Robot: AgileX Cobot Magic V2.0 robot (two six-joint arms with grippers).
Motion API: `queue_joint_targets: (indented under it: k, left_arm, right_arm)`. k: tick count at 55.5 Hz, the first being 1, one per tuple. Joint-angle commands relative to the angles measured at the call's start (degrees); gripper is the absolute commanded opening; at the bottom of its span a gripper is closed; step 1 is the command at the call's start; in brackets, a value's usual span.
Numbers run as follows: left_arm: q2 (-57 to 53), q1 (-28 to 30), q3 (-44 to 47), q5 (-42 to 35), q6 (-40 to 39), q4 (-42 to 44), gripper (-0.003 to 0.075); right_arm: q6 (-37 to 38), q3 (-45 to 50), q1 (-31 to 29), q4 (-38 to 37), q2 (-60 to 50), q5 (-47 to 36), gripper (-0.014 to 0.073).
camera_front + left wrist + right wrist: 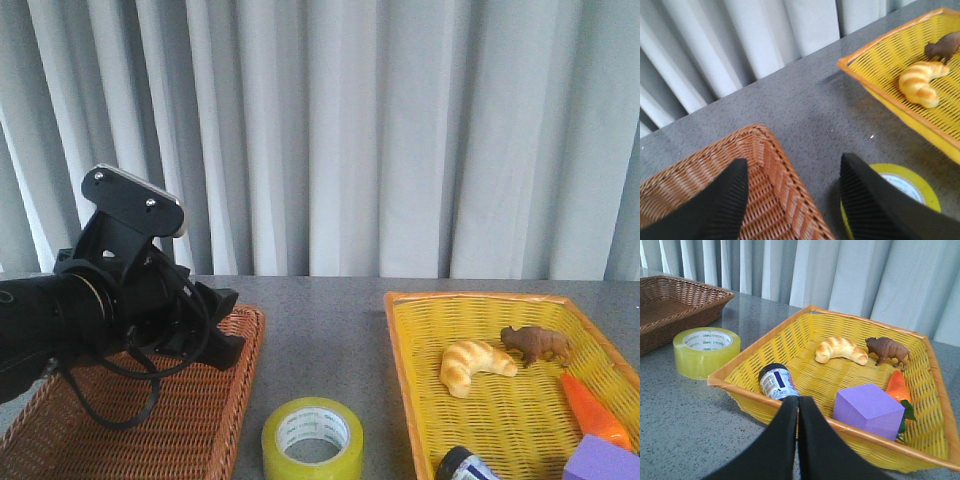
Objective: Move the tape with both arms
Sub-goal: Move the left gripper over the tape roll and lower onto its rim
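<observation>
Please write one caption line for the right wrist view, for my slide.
Shut right gripper above the yellow basket, with the tape flat on the table beside it.

Two baskets: brown (200, 420), yellow (420, 400). One tape (312, 437), croissant (474, 365), bison (537, 344), carrot (592, 399).

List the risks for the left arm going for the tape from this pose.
1. The tape sits close beside the brown basket; the open left gripper is high above the basket, so one finger may catch the wicker.
2. The roll lies flat, so a finger must enter its core; a miss could push it toward the yellow basket.
3. The right gripper is shut and unready for handover.
</observation>
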Motion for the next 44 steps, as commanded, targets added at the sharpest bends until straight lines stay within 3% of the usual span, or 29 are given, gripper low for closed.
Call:
queue_joint_targets:
  k: [1,11,19,24,35,44]
  left_arm:
    - [-1.5,-0.3,-2.1,-5.5,2.9,-1.3,0.0407]
    - [0.1,-0.4,-6.7,-1.3,12.5,-8.6,0.0372]
    - [4.5,-1.0,-13.5,5.4,32.8,-22.4,0.0324]
    - [8.8,-1.0,-18.5,10.5,40.3,-29.6,0.0309]
    - [18.0,-1.0,-28.2,19.1,45.9,-31.7,0.0309]
    - [23.9,-0.8,-31.6,20.6,46.7,-30.8,0.0309]
  right_arm:
    - [-0.1,-1.4,-0.4,-0.1,0.7,-4.5,-0.0004]
    - [-0.1,-1.4,-0.4,-0.1,0.7,-4.8,-0.0004]
    - [-0.1,-1.4,-0.4,-0.1,0.7,-4.8,-0.0004]
    - [0.0,-1.4,-0.4,0.0,0.7,-4.8,-0.0004]
    - [0.5,-1.4,-0.4,0.0,0.7,-4.8,-0.0004]
    - [0.7,-1.4,-0.4,0.0,0.7,-4.8,-0.0004]
